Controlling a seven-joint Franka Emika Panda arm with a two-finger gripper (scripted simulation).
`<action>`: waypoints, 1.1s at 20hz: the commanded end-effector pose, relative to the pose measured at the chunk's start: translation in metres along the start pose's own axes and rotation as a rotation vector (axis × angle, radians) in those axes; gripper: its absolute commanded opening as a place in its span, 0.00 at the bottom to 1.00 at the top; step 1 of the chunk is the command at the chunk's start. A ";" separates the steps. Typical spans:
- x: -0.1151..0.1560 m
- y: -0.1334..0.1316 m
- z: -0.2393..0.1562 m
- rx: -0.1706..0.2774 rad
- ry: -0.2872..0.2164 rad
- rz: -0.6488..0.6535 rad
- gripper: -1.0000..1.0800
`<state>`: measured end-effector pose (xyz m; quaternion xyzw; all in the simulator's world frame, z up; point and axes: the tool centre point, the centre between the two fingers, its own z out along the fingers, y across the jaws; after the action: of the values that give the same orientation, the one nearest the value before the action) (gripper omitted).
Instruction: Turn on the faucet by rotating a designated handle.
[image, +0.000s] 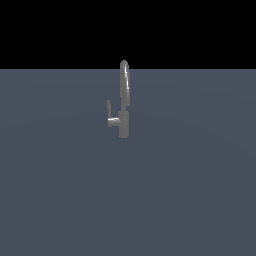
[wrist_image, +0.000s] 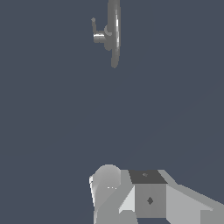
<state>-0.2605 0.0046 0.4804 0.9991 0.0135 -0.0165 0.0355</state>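
- Gripper (wrist_image: 131, 197): seen only in the wrist view, as pale blocky parts at the frame edge. Finger spacing cannot be determined. It holds nothing and touches nothing.
- Floor (image: 60, 190): flat grey-blue surface.
- Faucet (image: 124, 122): stands upright on the floor, well apart from the gripper.
- Handle (image: 109, 111): projects from the faucet body toward the exterior view's left, its thin rod pointing upward.

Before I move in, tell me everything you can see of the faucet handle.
The handle is a thin grey, metallic-looking L-shaped lever: a short horizontal stub leaves the faucet body toward the exterior view's left, then a slim rod rises upright from its end. It is far shorter than the arched spout and stands apart from it. Nothing touches it; the gripper shows only in the wrist view, well away.
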 end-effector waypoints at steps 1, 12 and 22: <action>0.000 0.000 0.000 0.000 0.000 0.000 0.00; 0.003 0.011 -0.006 -0.041 0.032 -0.008 0.00; 0.007 0.007 -0.020 -0.063 0.077 0.057 0.00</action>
<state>-0.2538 -0.0019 0.4968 0.9978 -0.0052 0.0170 0.0636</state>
